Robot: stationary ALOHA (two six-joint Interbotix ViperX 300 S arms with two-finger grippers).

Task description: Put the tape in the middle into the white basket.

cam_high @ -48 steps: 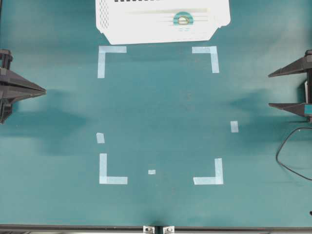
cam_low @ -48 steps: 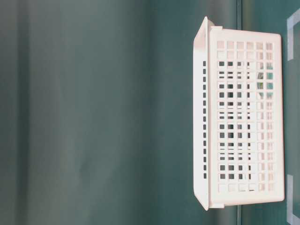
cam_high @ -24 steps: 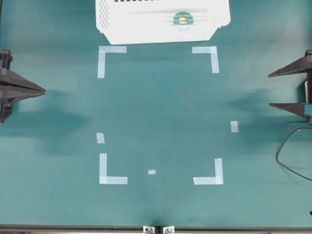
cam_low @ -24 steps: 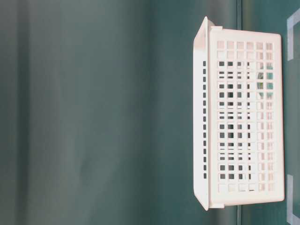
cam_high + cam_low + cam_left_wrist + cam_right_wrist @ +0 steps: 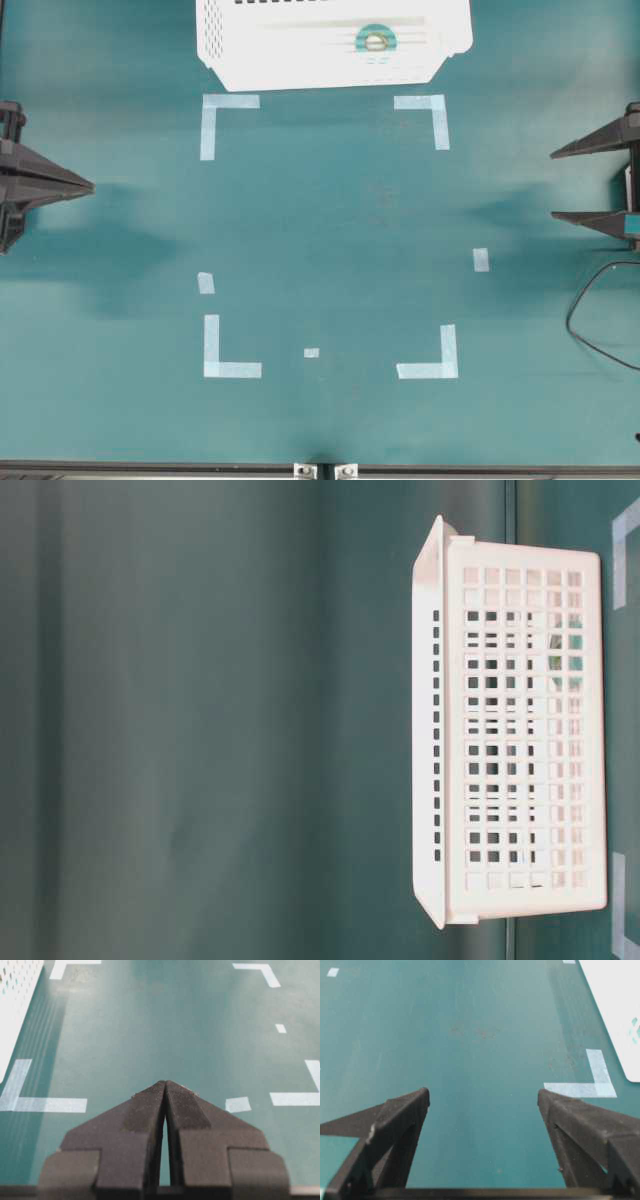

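The tape [image 5: 376,40], a small light-teal roll with a tan core, lies inside the white basket [image 5: 240,62] at the far edge of the table. The table-level view shows the basket [image 5: 525,745] through its perforated side. At the left edge my left gripper [image 5: 90,185] rests with its fingers pressed together and empty; its wrist view shows the gripper [image 5: 165,1082] closed above bare mat. Over at the right edge my right gripper [image 5: 553,185] stands wide open and empty, far from the basket; in its wrist view the gripper [image 5: 483,1095] spans bare mat.
Pale-blue tape corner marks [image 5: 214,104] [image 5: 436,105] [image 5: 230,368] [image 5: 440,368] outline a rectangle on the green mat, with small strips [image 5: 481,259] [image 5: 206,283] [image 5: 311,352] nearby. A black cable [image 5: 590,300] loops at the right edge.
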